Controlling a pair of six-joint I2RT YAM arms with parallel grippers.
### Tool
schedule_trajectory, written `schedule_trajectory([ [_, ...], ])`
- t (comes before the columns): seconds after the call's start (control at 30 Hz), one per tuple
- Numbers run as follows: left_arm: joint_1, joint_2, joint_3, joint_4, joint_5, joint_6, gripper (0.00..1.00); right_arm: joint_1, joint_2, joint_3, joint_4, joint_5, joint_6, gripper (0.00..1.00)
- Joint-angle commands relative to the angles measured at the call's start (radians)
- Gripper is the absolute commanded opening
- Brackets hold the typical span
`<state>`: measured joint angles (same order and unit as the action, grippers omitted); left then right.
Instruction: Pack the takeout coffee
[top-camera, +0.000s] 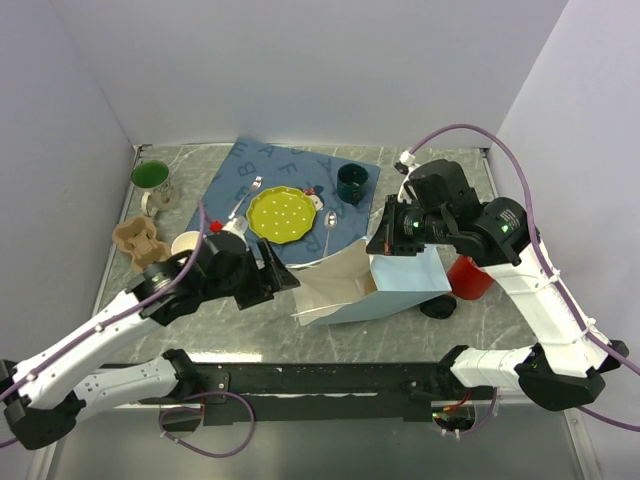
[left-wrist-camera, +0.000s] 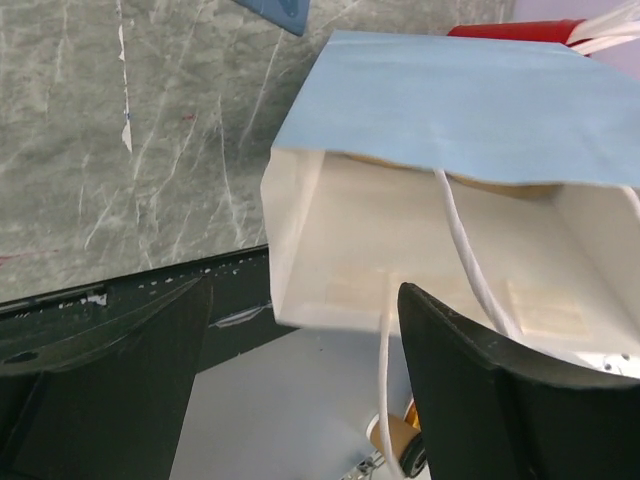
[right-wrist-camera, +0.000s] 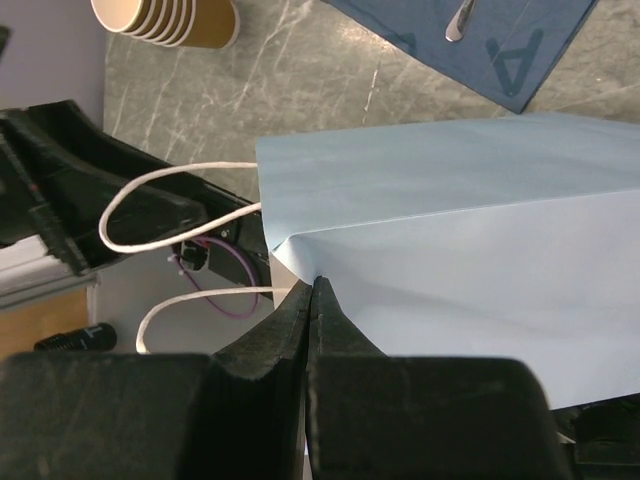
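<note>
A light blue paper bag (top-camera: 395, 285) hangs tilted on its side above the table, its white-lined mouth facing left. My right gripper (right-wrist-camera: 314, 282) is shut on the bag's upper edge (top-camera: 381, 243) and holds it up. In front of the mouth (left-wrist-camera: 400, 260), my left gripper (left-wrist-camera: 300, 300) is open with nothing between its fingers (top-camera: 285, 276). Deep inside the bag, under the upper wall, shows a strip of tan brown (left-wrist-camera: 450, 178). It looks like the bag's cardboard base. The bag's white cord handles (left-wrist-camera: 465, 260) hang across the mouth.
A stack of lidless tan cups (top-camera: 189, 243) and a pulp cup carrier (top-camera: 138, 240) stand at the left, a green mug (top-camera: 152, 178) behind them. On the blue mat (top-camera: 300, 165) are a yellow plate (top-camera: 279, 214), spoons and a dark teal cup (top-camera: 352, 183). A red cup (top-camera: 470, 276) and a small black object (top-camera: 437, 306) sit right of the bag.
</note>
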<state>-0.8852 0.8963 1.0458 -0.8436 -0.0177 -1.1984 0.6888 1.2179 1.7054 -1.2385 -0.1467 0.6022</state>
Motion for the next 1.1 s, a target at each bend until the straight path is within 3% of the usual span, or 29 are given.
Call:
schedule_trajectory([
  [0.0,-0.003,0.059,-0.012,0.089,0.021,0.011,0.81,-0.005,-0.029,0.028,0.048,-0.016,0.022,0.0],
  [0.2,-0.003,0.139,0.025,0.054,0.021,0.045,0.79,-0.005,-0.046,0.002,0.062,-0.024,0.036,0.0],
  [0.33,-0.004,0.145,0.023,0.071,0.021,0.042,0.68,-0.006,-0.057,-0.012,0.068,-0.025,0.041,0.0],
  [0.37,-0.004,0.148,0.028,0.063,0.021,0.042,0.61,-0.008,-0.06,-0.013,0.07,-0.022,0.041,0.0],
  [0.4,-0.003,0.147,0.048,0.049,0.019,0.045,0.43,-0.008,-0.061,-0.016,0.068,-0.018,0.036,0.0],
  [0.5,-0.003,0.15,0.149,-0.044,-0.027,0.045,0.09,-0.017,-0.061,-0.021,0.056,0.001,0.027,0.0],
  [0.53,-0.003,0.161,0.208,-0.087,-0.03,0.045,0.08,-0.021,-0.058,-0.007,0.047,0.006,0.025,0.0],
  [0.6,-0.003,0.223,0.48,-0.248,-0.047,0.037,0.01,-0.032,-0.043,0.028,0.002,0.022,0.018,0.0],
  [0.67,-0.004,0.254,0.591,-0.349,-0.057,0.03,0.01,-0.032,-0.067,-0.008,0.038,0.033,0.027,0.0],
  [0.73,0.009,0.262,0.525,-0.371,-0.007,0.043,0.01,-0.041,-0.104,-0.166,0.091,0.019,0.045,0.0],
  [0.87,0.012,0.294,0.519,-0.41,0.053,0.034,0.01,-0.044,-0.089,-0.137,0.092,0.007,0.041,0.0],
  [1.07,0.052,0.352,0.666,-0.476,0.03,0.108,0.05,-0.083,-0.095,-0.181,0.131,-0.071,0.057,0.0],
])
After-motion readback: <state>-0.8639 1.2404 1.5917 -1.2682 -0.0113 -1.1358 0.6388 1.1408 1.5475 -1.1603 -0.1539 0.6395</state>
